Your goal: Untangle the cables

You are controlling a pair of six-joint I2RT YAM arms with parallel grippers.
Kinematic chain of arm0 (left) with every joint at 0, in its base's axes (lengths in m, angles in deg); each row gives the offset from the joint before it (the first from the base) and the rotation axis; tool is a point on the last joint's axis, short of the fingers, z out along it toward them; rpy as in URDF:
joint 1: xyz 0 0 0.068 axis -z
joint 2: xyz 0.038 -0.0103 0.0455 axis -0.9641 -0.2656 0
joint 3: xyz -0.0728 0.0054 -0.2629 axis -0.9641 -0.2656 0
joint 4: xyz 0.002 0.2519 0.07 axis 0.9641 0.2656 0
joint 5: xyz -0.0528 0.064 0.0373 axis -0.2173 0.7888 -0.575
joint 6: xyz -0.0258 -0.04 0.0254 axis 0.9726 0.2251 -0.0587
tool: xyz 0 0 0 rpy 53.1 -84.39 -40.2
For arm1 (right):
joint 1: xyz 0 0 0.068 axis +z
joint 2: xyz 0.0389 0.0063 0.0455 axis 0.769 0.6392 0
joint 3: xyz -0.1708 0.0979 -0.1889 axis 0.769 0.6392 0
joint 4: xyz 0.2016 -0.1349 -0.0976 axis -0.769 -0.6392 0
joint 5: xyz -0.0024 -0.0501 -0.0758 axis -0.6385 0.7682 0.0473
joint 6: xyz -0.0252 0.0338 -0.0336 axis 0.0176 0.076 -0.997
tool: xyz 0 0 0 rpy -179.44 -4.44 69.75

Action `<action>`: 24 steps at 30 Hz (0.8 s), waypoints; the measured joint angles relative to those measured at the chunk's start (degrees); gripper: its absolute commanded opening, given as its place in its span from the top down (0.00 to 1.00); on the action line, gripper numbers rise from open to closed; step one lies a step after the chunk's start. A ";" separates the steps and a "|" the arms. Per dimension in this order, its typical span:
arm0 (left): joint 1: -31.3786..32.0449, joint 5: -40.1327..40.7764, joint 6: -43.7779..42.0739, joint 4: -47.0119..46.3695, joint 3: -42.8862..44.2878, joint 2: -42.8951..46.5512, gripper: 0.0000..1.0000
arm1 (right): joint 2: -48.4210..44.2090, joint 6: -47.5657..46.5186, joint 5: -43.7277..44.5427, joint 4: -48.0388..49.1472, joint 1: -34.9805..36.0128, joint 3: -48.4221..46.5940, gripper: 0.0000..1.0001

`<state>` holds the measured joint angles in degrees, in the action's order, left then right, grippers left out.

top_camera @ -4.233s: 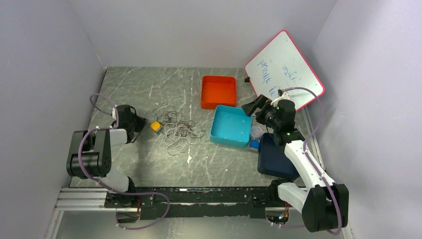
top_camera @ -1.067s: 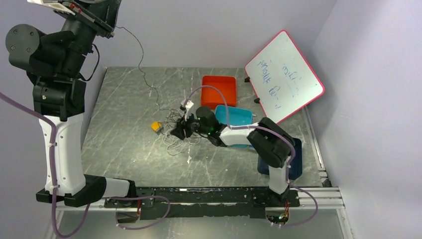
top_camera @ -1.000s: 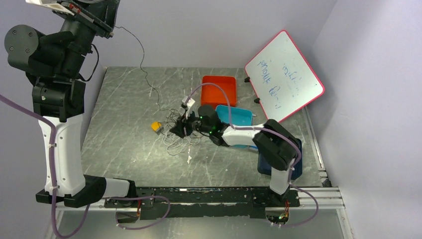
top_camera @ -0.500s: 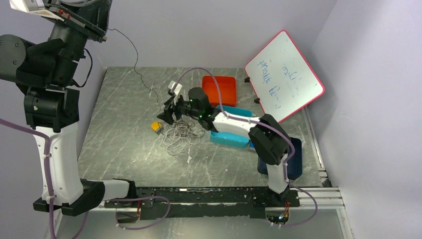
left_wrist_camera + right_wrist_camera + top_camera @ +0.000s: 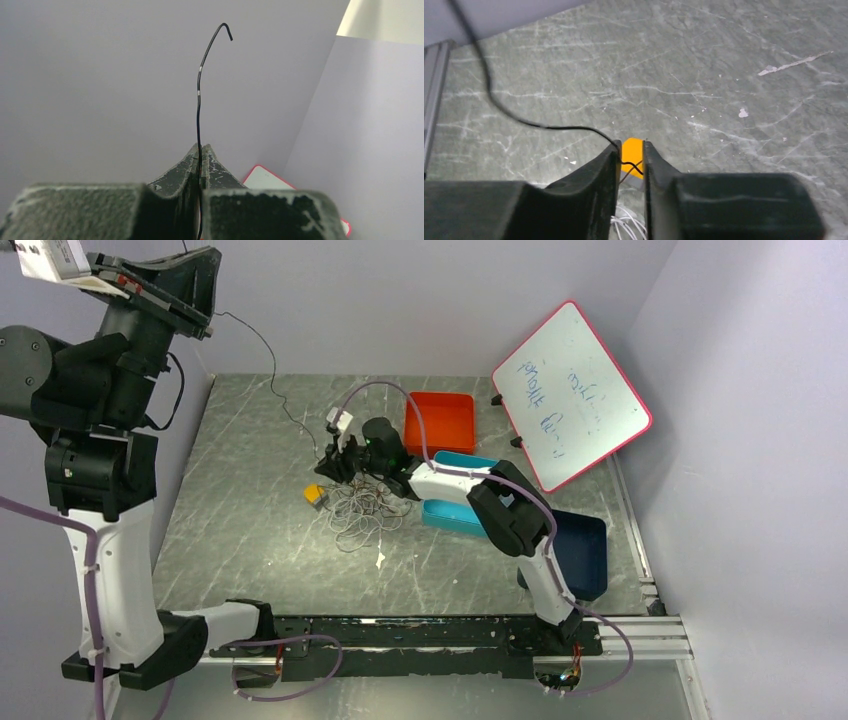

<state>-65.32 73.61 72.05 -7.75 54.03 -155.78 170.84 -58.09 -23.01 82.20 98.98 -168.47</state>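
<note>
Now the left gripper point(image 5: 200, 152), high above the table point(image 5: 250, 540), is clamped on the black cable point(image 5: 199, 100), which runs down to the tangle point(image 5: 358, 510), where the nearer right gripper point(image 5: 630, 152) has its fingers slightly apart around it.

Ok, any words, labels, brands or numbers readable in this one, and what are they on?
Whiteboard with the red rim: several lines of blue handwriting, too small and blurred to read.
Nothing else in the top or wrist views carries readable text.
</note>
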 measured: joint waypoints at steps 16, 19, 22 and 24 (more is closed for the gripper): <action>0.00 12.76 -3.37 2.64 -17.55 9.40 0.93 | -17.42 2.34 3.06 -1.84 -1.14 -0.55 1.00; 0.00 14.49 -3.02 2.75 -22.38 10.67 0.93 | -19.76 2.49 3.17 -4.83 -1.11 -3.98 1.00; 0.00 15.26 -2.38 3.08 -27.06 10.97 0.93 | -21.44 3.15 2.95 -6.82 -1.11 -6.14 1.00; 0.00 15.58 -2.12 3.34 -29.55 11.02 0.93 | -22.43 3.87 2.56 -7.78 -1.11 -6.38 1.00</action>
<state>-65.32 89.20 69.93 -4.40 24.48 -144.77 148.41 -54.22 -20.45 74.42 97.86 -174.85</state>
